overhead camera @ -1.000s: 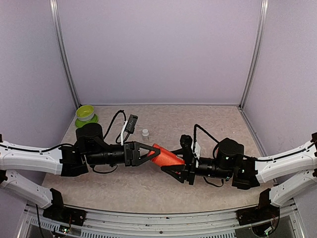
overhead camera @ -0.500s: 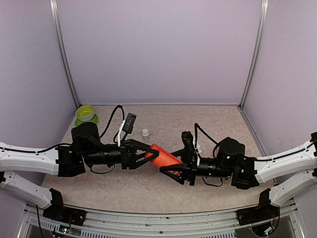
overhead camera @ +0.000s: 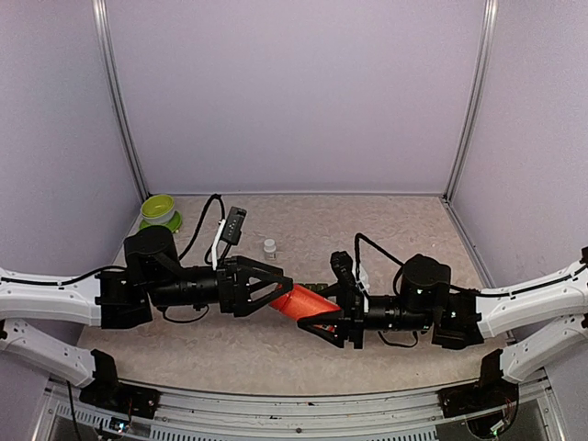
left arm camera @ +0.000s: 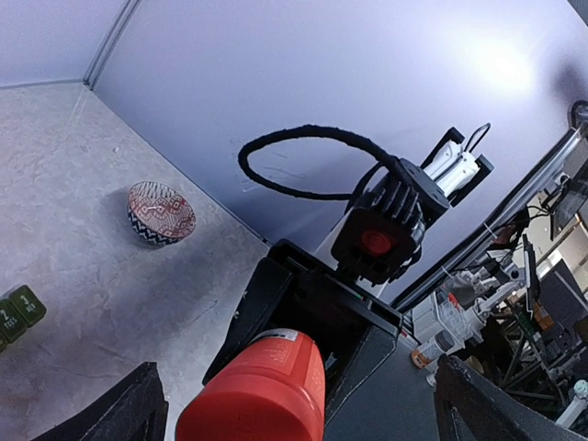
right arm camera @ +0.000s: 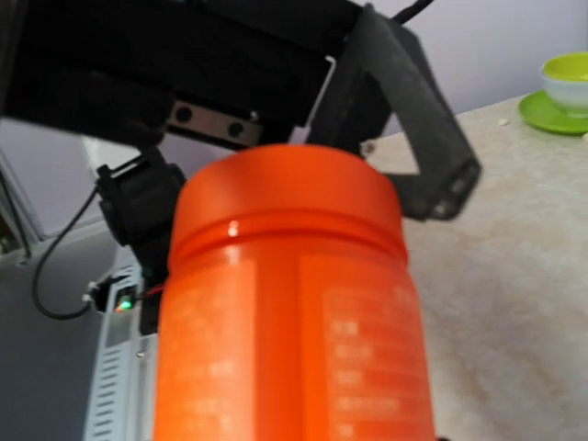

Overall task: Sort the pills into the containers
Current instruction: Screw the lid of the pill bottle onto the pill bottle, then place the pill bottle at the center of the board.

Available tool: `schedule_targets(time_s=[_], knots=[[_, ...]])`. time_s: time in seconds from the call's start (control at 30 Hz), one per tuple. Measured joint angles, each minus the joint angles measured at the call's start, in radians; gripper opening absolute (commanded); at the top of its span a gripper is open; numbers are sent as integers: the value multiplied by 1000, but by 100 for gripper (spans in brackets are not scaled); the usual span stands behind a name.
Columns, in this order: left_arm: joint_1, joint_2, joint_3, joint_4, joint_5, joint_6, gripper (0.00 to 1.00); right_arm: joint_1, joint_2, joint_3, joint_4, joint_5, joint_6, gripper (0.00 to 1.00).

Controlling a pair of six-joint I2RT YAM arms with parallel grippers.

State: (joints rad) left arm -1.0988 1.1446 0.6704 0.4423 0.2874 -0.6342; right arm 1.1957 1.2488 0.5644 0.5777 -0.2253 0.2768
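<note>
Right end effector [overhead camera: 314, 310] pinching orange bottle [right arm camera: 294, 303] mid-air over desk [overhead camera: 303, 230]. Left end effector [overhead camera: 281, 287] standing spread around its far end, likely cap. Bottle looking light, rigid, slick; gripping cap squarely probably holding best. Containers [left arm camera: 18, 312] sitting on desk.

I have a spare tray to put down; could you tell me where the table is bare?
Free: the far-right stretch of the beige table, right of the small white vial; also the near-edge strip. Crowded: mid-table at the orange plastic bottle and the far-left lime-green bowl.
</note>
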Motion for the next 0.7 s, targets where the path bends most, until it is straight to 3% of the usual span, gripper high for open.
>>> schedule_targets(time_s=[0.33, 0.7], knots=[[23, 2, 27, -137, -34, -138, 96, 0, -64, 0, -72, 67, -144, 24], [39, 56, 35, -173, -2, -191, 75, 0, -62, 0, -117, 104, -206, 24]])
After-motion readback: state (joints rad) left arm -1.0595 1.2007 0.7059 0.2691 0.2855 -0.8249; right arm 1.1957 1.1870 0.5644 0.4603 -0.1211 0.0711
